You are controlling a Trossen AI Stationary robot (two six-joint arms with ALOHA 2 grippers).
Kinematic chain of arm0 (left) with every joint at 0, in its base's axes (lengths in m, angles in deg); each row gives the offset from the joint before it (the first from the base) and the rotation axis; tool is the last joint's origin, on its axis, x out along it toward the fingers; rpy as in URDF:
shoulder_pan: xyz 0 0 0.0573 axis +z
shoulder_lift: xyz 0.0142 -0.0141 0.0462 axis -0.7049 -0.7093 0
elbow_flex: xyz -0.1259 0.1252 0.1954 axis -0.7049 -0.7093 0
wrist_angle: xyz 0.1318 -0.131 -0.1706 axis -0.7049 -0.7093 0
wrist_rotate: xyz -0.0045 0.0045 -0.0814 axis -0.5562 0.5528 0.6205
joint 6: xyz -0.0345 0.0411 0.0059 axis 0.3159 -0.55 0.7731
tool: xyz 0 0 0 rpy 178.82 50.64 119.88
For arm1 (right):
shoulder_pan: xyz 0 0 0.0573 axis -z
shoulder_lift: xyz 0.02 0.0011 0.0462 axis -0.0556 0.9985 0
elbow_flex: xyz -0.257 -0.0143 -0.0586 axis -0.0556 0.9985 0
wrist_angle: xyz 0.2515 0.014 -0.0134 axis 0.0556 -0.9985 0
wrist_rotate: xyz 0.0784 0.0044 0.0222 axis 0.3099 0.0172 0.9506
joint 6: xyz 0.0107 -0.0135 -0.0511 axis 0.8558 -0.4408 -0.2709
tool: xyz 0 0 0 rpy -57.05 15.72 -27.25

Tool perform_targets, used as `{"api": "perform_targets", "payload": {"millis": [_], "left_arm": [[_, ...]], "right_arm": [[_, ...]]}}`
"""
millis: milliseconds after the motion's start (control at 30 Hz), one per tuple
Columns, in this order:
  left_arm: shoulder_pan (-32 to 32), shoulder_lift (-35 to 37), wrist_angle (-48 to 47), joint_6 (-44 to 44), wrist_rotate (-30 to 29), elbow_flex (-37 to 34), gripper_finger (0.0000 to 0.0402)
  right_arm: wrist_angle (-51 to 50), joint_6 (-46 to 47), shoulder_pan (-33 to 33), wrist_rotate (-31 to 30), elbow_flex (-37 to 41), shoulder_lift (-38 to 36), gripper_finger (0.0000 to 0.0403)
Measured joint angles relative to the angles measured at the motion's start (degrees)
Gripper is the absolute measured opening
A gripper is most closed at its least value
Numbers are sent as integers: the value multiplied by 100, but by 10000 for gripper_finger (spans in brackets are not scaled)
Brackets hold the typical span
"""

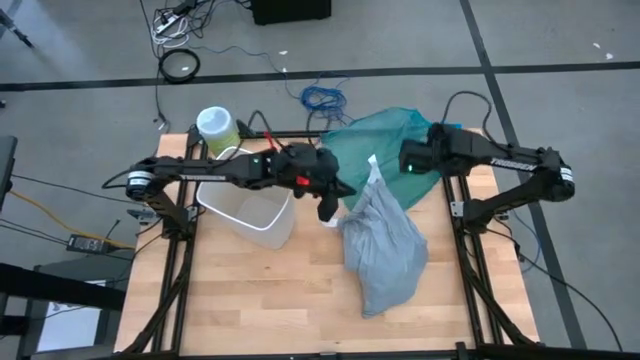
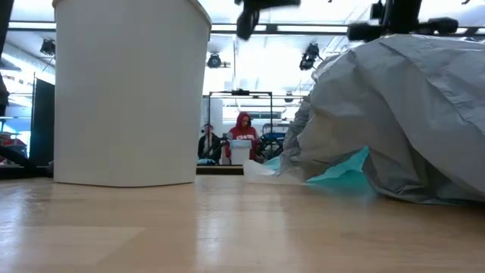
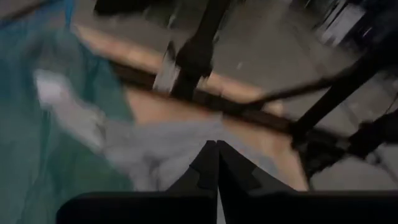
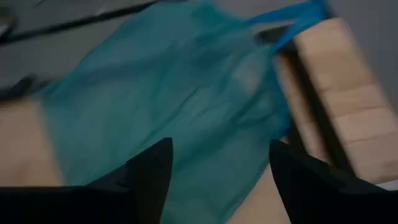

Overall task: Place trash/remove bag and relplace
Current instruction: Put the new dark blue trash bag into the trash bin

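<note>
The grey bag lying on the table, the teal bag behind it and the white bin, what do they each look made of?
Grey crinkly bag: thin plastic film, matte, by its sharp creases.
Teal-green bag: thin translucent plastic; the wooden tabletop shows faintly through it.
White open-topped bin: probably rigid plastic, with smooth, even, slightly glossy walls.

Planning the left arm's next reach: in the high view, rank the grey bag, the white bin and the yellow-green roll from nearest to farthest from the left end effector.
From the left end effector:
1. Grey bag, beside it, table centre.
2. White bin, under the left arm.
3. Yellow-green roll, far back corner.
</note>
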Motion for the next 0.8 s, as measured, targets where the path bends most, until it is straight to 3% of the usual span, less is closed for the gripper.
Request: {"api": "perform_targets", "payload": {"millis": [267, 567, 800], "left_arm": [[-2, 852, 331, 146, 61, 0, 7], [0, 1573, 191, -123, 61, 2, 7], [0, 1736, 109, -350, 57, 2, 7]], "right_arm": [[355, -770, 1604, 533, 766, 8, 242], [2842, -2778, 3032, 1714, 1690, 21, 280], [2816, -3515, 4105, 1403, 1335, -42, 291]]}}
